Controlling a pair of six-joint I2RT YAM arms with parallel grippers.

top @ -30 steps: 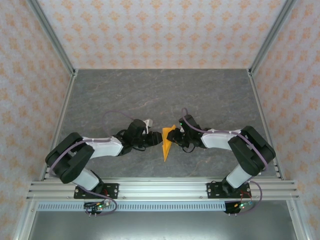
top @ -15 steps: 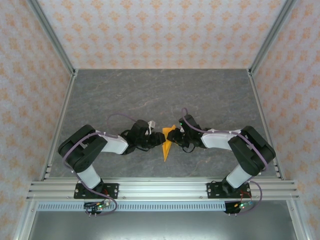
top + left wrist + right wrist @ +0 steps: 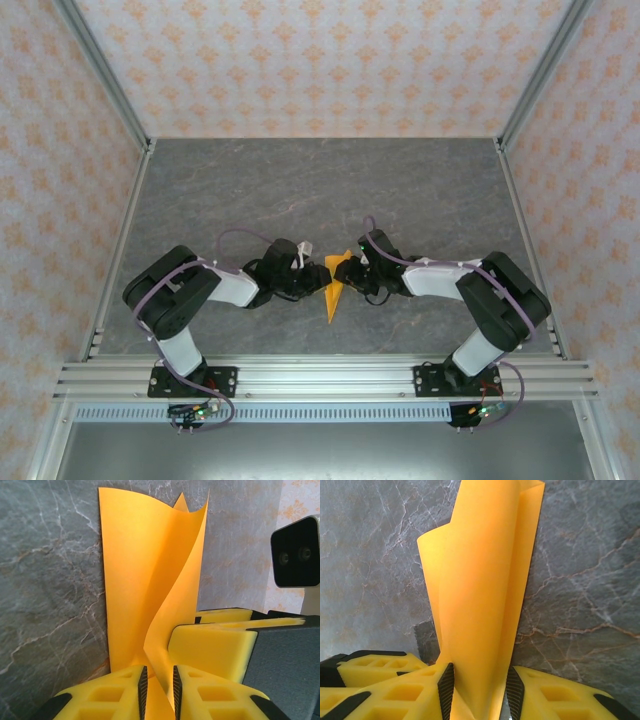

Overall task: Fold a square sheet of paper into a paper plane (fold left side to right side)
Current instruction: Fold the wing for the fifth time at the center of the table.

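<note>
The orange paper (image 3: 480,580) runs past the right wrist view's top edge, perhaps hiding its tip.

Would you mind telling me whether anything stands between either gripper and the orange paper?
Nothing visible does. The orange paper stands directly between the fingers of the left gripper and between those of the right gripper, so neither has anything to get around.

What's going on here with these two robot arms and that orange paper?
Both grippers are working on one partly folded orange paper from opposite sides. The right gripper pinches one end, with loose layers curling up from between its fingers. The left gripper straddles the paper from the other side with a narrow gap; whether it grips firmly is unclear. The paper is loosely creased, not a finished plane.
</note>
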